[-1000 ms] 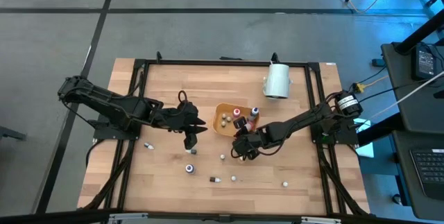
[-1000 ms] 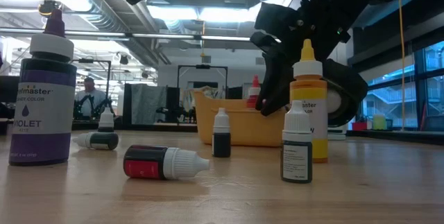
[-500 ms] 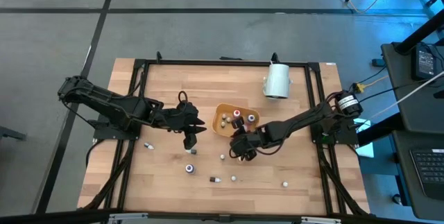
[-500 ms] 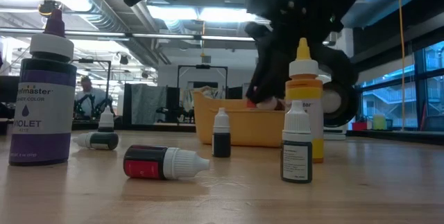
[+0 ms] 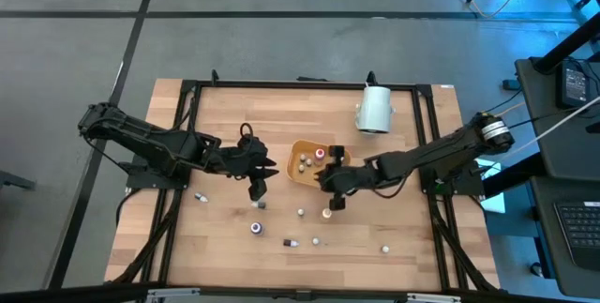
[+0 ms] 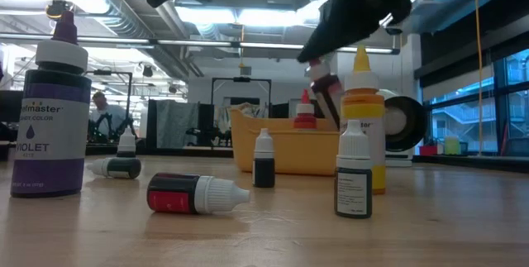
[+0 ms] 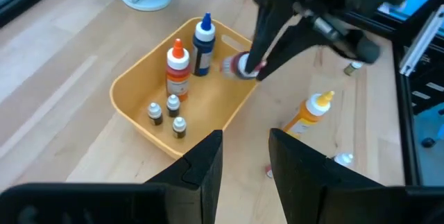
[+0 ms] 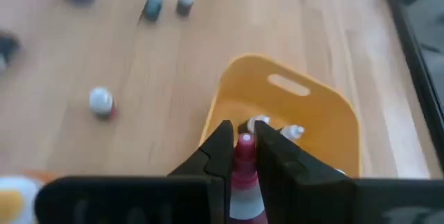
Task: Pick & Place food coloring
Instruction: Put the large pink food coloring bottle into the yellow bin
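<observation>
From above, the right gripper (image 5: 330,174) hangs over the orange tray (image 5: 298,152) mid-bench. Its wrist view shows fingers (image 8: 220,148) clamped on a red-and-white bottle (image 8: 245,156). The left gripper (image 7: 245,156) waits nearby, slightly parted, empty.

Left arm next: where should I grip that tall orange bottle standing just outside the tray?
Grip the orange bottle across its straight-sided body, below the narrow nozzle. It stands upright, so the left gripper should probably descend from above, on the side away from the tray.

5 food coloring bottles (image 7: 177,78) stand in the tray; others scattered on the table.
</observation>
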Controlling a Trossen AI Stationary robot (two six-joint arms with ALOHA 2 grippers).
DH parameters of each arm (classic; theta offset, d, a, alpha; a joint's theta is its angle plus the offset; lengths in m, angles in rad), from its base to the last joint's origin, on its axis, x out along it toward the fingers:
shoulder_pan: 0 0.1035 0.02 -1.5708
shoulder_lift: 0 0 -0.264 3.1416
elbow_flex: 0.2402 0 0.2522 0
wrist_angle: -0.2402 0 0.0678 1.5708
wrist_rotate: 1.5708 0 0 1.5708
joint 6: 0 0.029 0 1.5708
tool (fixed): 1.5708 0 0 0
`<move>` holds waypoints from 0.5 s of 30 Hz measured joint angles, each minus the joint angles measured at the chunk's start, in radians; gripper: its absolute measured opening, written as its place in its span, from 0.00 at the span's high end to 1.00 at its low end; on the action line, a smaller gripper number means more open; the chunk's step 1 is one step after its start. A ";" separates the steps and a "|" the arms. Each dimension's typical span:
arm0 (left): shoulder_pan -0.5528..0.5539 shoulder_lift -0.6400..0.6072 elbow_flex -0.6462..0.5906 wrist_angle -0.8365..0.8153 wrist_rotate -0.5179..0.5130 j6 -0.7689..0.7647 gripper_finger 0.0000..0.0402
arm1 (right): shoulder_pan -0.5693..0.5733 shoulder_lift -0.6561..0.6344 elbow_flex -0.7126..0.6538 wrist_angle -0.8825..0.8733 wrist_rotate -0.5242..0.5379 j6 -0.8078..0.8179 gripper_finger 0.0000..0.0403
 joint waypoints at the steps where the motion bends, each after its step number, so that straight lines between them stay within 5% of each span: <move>1: 0.000 0.000 0.000 -0.003 -0.005 0.000 0.72 | 0.000 -0.019 -0.020 0.022 0.011 0.025 0.88; 15: 0.000 0.000 -0.001 0.005 -0.048 0.000 0.72 | -0.014 -0.128 -0.353 0.519 0.207 0.237 0.88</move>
